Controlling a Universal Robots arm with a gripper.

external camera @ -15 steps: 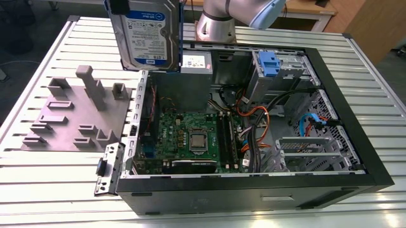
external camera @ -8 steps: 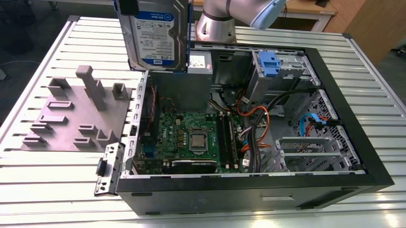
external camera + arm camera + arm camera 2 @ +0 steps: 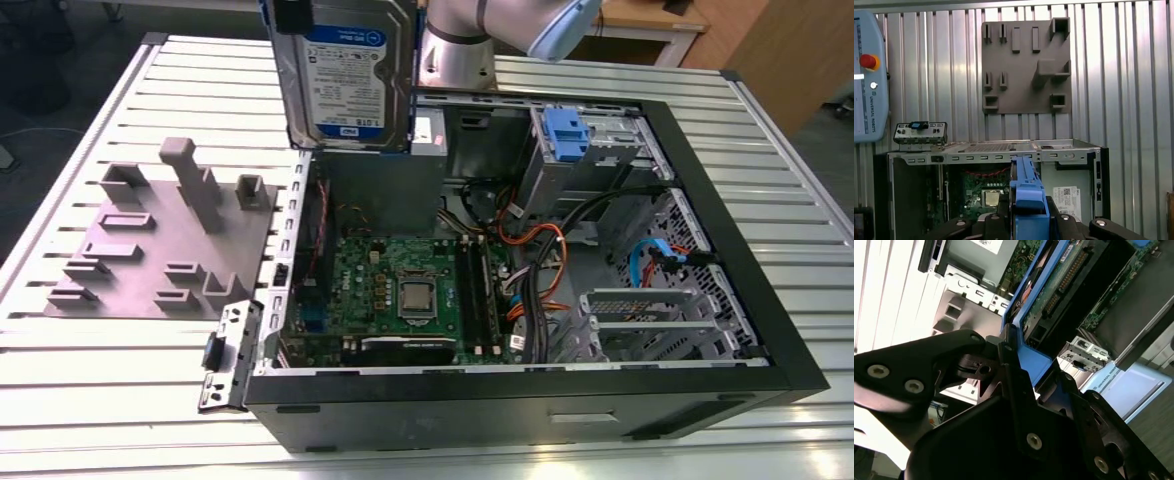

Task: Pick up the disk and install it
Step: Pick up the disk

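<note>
The gripper (image 3: 1026, 202) is clamping the disk (image 3: 340, 75) by its blue carrier rail, with the black fingers (image 3: 949, 350) pressing the rail from both sides in both wrist views. In the upper middle of the exterior view the disk is hanging upright, label facing the camera. Its lower edge is sitting just above the far rim of the open computer case (image 3: 534, 395), apart from it. Inside the case, the motherboard (image 3: 400, 290) is lying open in the lower middle. Orange and black cables (image 3: 554, 250) are crowding the space toward the exterior view's right. The drive cage with its blue latch (image 3: 567, 135) is standing at the case's upper right corner. The grey fixture plate (image 3: 160, 240) is lying beside the case on the slatted table (image 3: 107, 380), toward the exterior view's left.
</note>
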